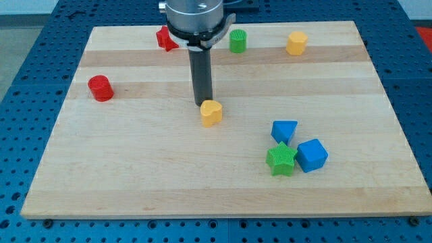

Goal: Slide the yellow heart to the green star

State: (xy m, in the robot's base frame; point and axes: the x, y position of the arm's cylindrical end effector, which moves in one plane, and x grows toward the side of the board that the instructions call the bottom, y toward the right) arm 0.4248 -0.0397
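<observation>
my tip (202,103) just above-left of the yellow plastic heart block (211,113), apparently touching | heart at frame centre on the wooden counter (135,169) | green plastic star block (281,160) lower right, well apart | no hand fitted, only a rod

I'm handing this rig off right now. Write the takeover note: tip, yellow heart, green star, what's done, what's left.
My tip: on the board, just above and left of the yellow heart in the view, at or almost at its upper edge.
Yellow heart: mid-board, well apart from the green star.
Green star: lower right, flanked by the blue triangular block and the blue cube.
Done: tip lined up behind the heart.
Left: push the heart down-right to the star, probably passing left of the blue blocks.
</observation>
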